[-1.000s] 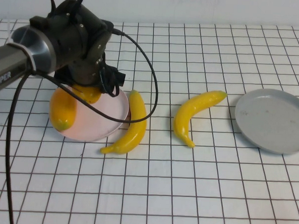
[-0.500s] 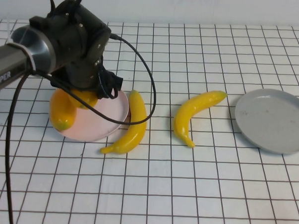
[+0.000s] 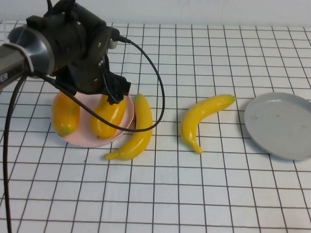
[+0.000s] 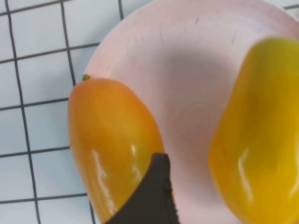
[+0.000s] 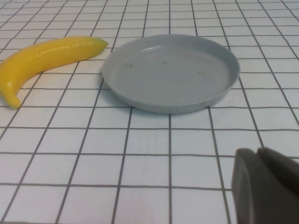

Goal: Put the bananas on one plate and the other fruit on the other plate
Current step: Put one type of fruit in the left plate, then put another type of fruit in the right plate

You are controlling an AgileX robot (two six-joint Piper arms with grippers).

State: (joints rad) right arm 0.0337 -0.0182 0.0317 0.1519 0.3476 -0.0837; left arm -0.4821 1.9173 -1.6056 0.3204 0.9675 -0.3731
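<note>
Two orange-yellow mango-like fruits lie on the pale pink plate (image 3: 82,140): one (image 3: 64,114) at its left, the other (image 3: 108,117) at its right. My left gripper (image 3: 97,88) hangs over the plate, open. In the left wrist view one dark finger (image 4: 152,196) overlaps the edge of the left fruit on the pink plate (image 4: 187,70). One banana (image 3: 136,131) lies against the pink plate's right rim. The other banana (image 3: 202,118) lies mid-table. The grey plate (image 3: 284,124) is empty. My right gripper (image 5: 258,151) is shut, out of the high view, near the grey plate (image 5: 170,70) and a banana (image 5: 46,53).
The table (image 3: 193,200) is white with a black grid. The left arm's black cable (image 3: 156,91) loops over the banana beside the pink plate. A white wall runs along the table's far edge.
The second fruit, earlier tucked under my left gripper, now lies mostly in view on the pink plate's right side. The left gripper has drawn back slightly down and left.
</note>
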